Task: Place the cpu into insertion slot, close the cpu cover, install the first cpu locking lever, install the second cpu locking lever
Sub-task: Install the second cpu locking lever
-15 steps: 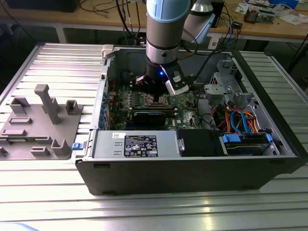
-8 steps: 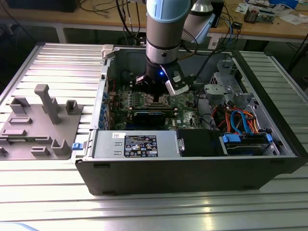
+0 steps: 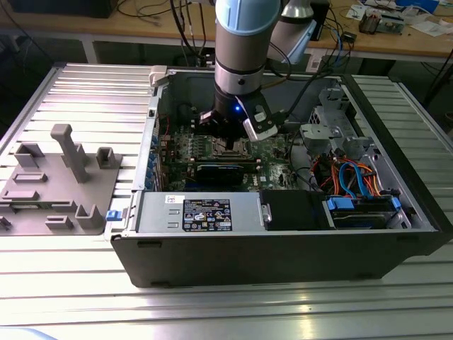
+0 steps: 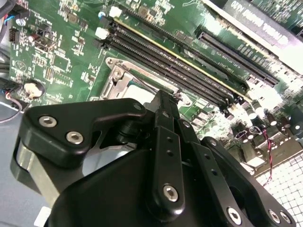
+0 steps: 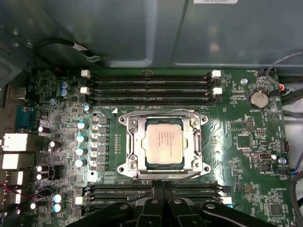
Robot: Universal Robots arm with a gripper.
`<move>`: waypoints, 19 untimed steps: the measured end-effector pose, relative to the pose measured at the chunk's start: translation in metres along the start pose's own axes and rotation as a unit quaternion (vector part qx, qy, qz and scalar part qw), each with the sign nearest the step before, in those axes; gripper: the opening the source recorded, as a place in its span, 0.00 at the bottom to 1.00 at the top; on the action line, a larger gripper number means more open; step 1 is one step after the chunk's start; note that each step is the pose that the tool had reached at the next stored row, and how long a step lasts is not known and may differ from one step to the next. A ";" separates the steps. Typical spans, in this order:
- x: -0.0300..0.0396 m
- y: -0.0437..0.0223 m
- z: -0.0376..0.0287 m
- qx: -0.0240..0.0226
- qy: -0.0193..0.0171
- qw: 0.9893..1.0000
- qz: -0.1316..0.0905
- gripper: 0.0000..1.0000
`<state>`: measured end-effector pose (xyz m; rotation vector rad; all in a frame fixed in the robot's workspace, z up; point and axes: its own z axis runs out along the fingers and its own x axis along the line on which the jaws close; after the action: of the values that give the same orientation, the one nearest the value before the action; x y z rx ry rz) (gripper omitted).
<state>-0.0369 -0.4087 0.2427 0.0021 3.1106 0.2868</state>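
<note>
- the small square silver-topped cpu (image 5: 164, 143) sits in the silvery-rimmed insertion slot (image 5: 127, 120), with the thin silvery cpu cover (image 5: 134, 144) closed over it.
- the black claw (image 5: 163, 187), fingers together and empty, touches a thin wire lever (image 5: 182, 178) at the socket's edge.
- the lever looks stiff, springy and slippery; best pressed near its free end.

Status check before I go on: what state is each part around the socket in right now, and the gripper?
cpu: seated flat in the insertion slot, metal top showing.
cpu cover: closed down over the cpu, framing it.
locking lever: thin wire rod lying along the socket edge nearest the gripper.
gripper: fingers shut together, tips at that lever.
</note>
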 end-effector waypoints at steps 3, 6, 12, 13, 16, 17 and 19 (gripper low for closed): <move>0.0000 -0.0042 -0.0007 -0.003 0.000 1.000 0.000 0.11; 0.0027 -0.0067 -0.0009 -0.004 0.000 1.000 0.000 0.11; 0.0084 -0.0078 0.0022 -0.006 0.000 1.000 0.000 0.11; 0.0086 -0.0084 0.0039 -0.007 0.000 1.000 0.000 0.11; 0.0088 -0.0087 0.0050 -0.007 0.000 1.000 0.000 0.11; 0.0088 -0.0087 0.0050 -0.007 0.000 1.000 0.000 0.11; 0.0088 -0.0088 0.0057 -0.007 0.000 1.000 0.000 0.11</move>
<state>-0.0456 -0.4163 0.2353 0.0024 3.1086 0.3082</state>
